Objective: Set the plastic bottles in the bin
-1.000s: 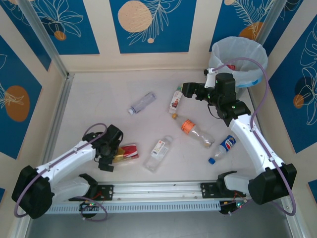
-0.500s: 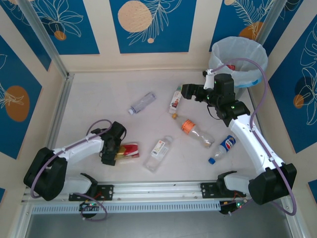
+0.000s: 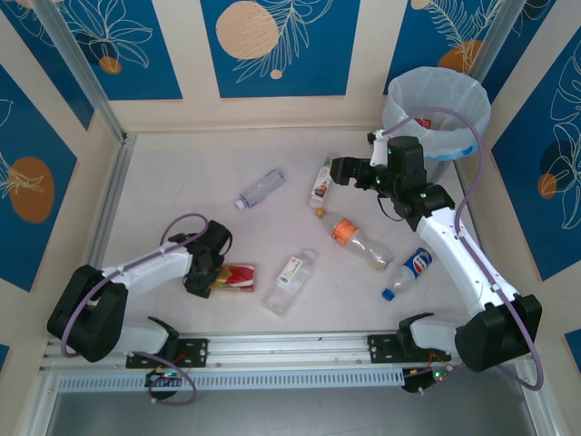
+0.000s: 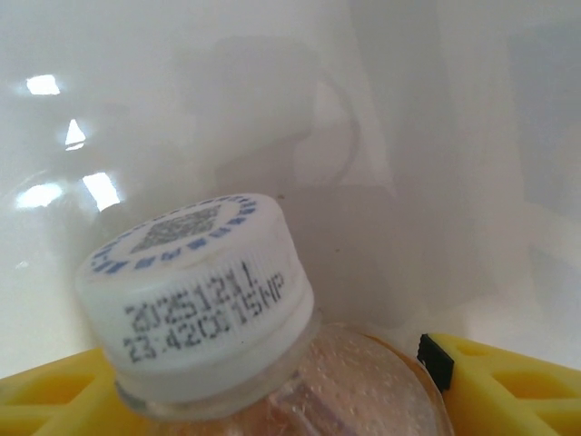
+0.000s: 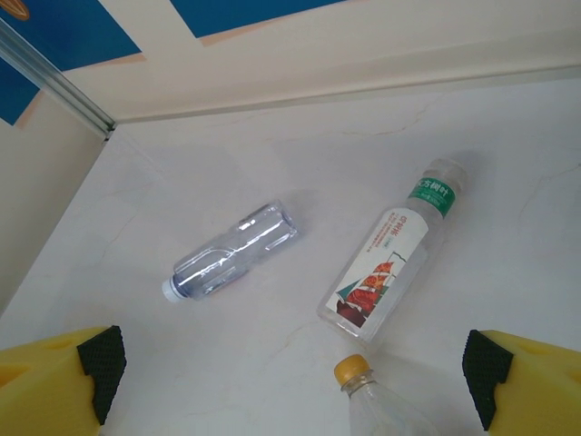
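Observation:
Several plastic bottles lie on the white table. A red-labelled bottle (image 3: 238, 276) lies at the near left, and my left gripper (image 3: 211, 272) is closing on its neck end. In the left wrist view its white cap (image 4: 195, 291) sits between the yellow fingers (image 4: 508, 381). My right gripper (image 3: 338, 171) hangs open above a bottle with a ship label (image 3: 321, 184) (image 5: 390, 263). Around it lie a clear bottle (image 3: 260, 189) (image 5: 234, 251) and an orange-capped bottle (image 3: 361, 242) (image 5: 381, 400). The bin (image 3: 438, 113) stands at the far right.
A white-labelled bottle (image 3: 290, 282) lies near the front rail. A blue-labelled bottle (image 3: 408, 272) rests beside the right arm. Patterned walls close in the table on three sides, and a metal rail (image 3: 290, 350) runs along the near edge.
My left gripper has settled lower onto the red-labelled bottle and its jaws have closed in on the neck. The right gripper has barely moved, staying open.

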You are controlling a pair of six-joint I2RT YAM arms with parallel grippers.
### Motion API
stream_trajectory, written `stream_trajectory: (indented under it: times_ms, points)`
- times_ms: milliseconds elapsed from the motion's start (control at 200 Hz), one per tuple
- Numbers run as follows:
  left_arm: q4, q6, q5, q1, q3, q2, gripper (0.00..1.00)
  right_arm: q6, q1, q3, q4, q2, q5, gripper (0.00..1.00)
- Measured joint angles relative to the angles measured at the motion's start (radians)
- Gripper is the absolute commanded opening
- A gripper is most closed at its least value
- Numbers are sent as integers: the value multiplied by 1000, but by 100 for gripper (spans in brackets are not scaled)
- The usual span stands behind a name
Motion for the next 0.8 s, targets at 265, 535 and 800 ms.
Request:
stream_trajectory:
  times_ms: [265,535,800]
  points:
    - [63,172,-67,9,114,54,50,-1,14,6,-17,1,10,98]
    - [75,374,-93,10,206,48,48,-3,27,-8,-26,21,-11,98]
    - [226,654,-30,10,245,29,48,66,27,-84,-13,21,-97,100]
